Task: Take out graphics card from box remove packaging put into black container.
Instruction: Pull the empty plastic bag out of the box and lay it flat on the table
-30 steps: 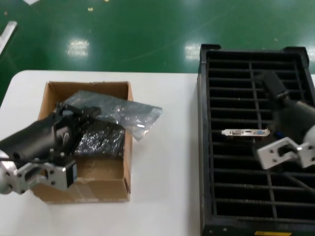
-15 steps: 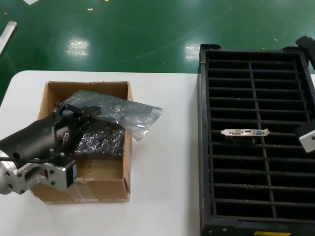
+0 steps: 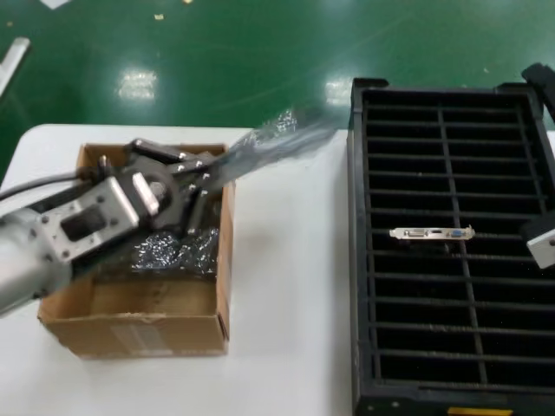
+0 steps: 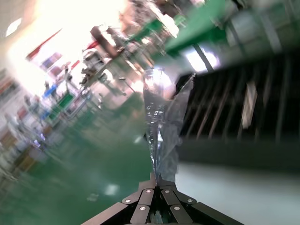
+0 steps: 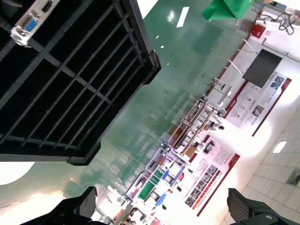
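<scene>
Left gripper (image 3: 198, 178) hangs over the box (image 3: 139, 329), its fingers pressed together on one end of the packaging (image 3: 269, 143); the film streams from the tips toward the container (image 3: 360, 260), clear of the table (image 3: 286, 329). In the left wrist view the closed fingers (image 4: 157, 199) pinch the bag's narrow end. A glossy dark bundle (image 3: 178, 251) lies inside the box below the gripper. The card (image 3: 432, 233) stands upright in a slot near the middle of the container, bracket edge up. Only a corner of the right arm (image 3: 542, 243) shows at the container's right rim; its gripper is spread wide.
</scene>
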{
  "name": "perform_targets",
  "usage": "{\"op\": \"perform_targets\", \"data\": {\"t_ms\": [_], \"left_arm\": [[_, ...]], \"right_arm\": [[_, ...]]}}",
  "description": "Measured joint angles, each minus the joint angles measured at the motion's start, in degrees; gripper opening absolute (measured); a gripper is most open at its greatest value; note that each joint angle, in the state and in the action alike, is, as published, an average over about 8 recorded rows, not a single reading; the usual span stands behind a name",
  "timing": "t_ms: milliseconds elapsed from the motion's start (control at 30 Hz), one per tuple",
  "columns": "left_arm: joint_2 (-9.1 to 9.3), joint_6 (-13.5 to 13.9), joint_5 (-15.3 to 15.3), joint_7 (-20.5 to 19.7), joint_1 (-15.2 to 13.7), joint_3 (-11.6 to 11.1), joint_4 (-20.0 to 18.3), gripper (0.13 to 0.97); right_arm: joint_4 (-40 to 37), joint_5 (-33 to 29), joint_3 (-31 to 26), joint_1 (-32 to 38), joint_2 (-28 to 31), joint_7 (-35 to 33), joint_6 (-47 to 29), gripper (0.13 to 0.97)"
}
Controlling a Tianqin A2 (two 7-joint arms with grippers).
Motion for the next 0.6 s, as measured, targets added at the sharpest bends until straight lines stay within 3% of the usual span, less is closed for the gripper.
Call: {"op": "perform_targets", "data": {"t_ms": [100, 200, 267, 300, 367, 433, 600], "left_arm": [[7.71, 7.8, 2.5, -7.9, -3.8, -4.1, 2.2, 0.138], [14.76, 14.5, 8.2, -15.7, -7.0, -7.5, 5.0, 0.138], [18.05, 17.4, 12.3, -20.4, -8.2, -8.8, 6.8, 0.138], [18.75, 18.0, 14.0, -21.9, -8.1, -9.1, 7.4, 0.138], [18.19, 17.1, 17.3, -22.8, -6.7, -8.5, 7.6, 0.138], [15.48, 14.3, 20.1, -21.1, -4.5, -6.3, 6.8, 0.138], [4.12, 1.9, 23.6, -9.1, 0.0, 3.6, 3.5, 0.145]], "right_arm": [[0.0, 0.0, 0.0, 0.0, 0.0, 0.0, 0.0, 0.966], [0.0, 0.0, 0.0, 0.0, 0.0, 0.0, 0.0, 0.966], [0.0, 0.0, 0.0, 0.0, 0.0, 0.0, 0.0, 0.966], [0.0, 0.0, 0.0, 0.0, 0.0, 0.0, 0.0, 0.966], [0.0, 0.0, 0.0, 0.0, 0.0, 0.0, 0.0, 0.966], [0.0, 0.0, 0.0, 0.0, 0.0, 0.0, 0.0, 0.966], [0.0, 0.0, 0.0, 0.0, 0.0, 0.0, 0.0, 0.966]]}}
